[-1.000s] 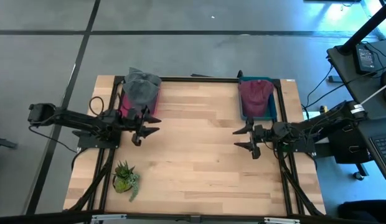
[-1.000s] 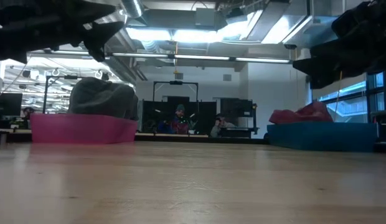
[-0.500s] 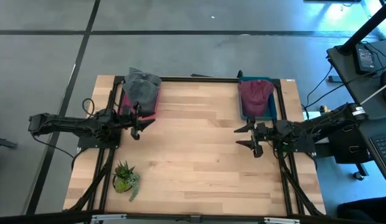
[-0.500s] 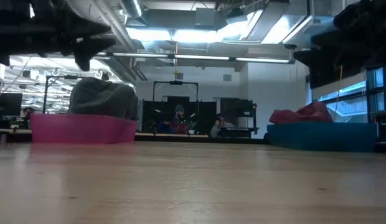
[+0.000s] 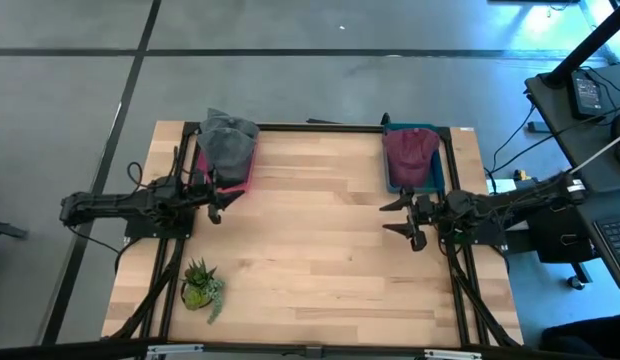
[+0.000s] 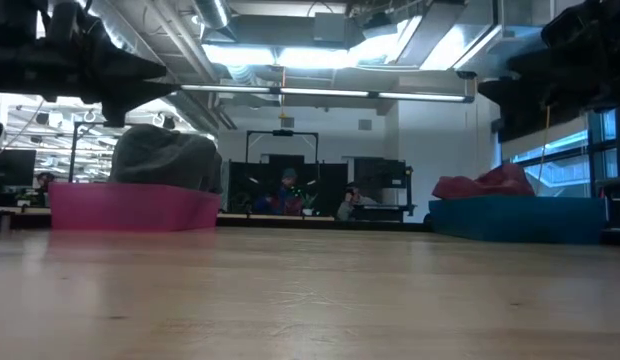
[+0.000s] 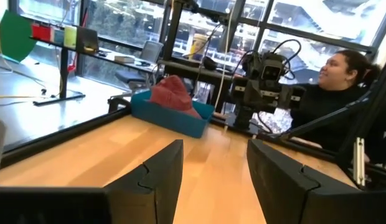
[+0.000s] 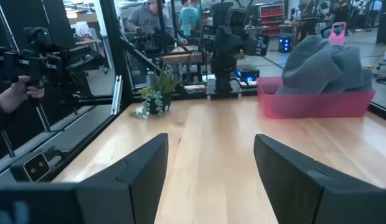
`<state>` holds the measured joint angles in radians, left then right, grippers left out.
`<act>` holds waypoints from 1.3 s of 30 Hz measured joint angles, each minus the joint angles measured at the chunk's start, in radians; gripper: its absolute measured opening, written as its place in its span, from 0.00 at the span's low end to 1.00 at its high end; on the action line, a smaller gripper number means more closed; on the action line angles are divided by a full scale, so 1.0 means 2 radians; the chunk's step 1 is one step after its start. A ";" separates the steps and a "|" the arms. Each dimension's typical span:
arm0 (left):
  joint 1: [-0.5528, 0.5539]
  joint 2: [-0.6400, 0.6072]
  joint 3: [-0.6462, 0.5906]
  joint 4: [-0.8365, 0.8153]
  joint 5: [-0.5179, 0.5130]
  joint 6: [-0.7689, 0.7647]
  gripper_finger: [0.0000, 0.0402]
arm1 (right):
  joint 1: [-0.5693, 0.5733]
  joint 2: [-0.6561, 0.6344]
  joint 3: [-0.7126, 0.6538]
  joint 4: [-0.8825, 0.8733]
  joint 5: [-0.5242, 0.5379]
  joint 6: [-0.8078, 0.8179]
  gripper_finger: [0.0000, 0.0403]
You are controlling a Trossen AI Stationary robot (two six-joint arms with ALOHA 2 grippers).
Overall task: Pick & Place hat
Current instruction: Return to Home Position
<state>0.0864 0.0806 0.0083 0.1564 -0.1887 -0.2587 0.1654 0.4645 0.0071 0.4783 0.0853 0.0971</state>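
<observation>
The table [image 5: 310, 250] is showing pale, smooth wood with a soft sheen, edged by matt black metal rails [image 5: 310, 127]. Far left, the gray cap [image 5: 228, 140] is lying as soft, matt cloth in the pink bin [image 6: 130, 208], smooth plastic. Far right, the red cap [image 5: 408, 150], crumpled cloth, is sitting in the blue bin [image 6: 520, 218], also plastic.

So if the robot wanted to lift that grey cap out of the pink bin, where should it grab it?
Probably the bunched crown of the soft grey fabric cap, pinched from straight above. It heaps well over the rim of the pink plastic bin, whose walls block a sideways approach to anything lower.
</observation>
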 joint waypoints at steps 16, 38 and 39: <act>0.000 -0.040 0.012 -0.085 -0.039 0.009 0.43 | -0.009 -0.136 0.000 -0.135 0.000 -0.002 0.59; 0.000 -0.039 0.012 -0.086 -0.025 0.004 0.44 | -0.009 -0.228 0.000 -0.220 0.022 0.001 0.59; 0.000 -0.039 0.012 -0.086 -0.025 0.004 0.43 | -0.009 -0.228 0.000 -0.220 0.022 0.001 0.59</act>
<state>0.0860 0.0025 0.0319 -0.0162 -0.2392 -0.2501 0.1467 0.0086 0.0067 0.0387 0.1295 0.0990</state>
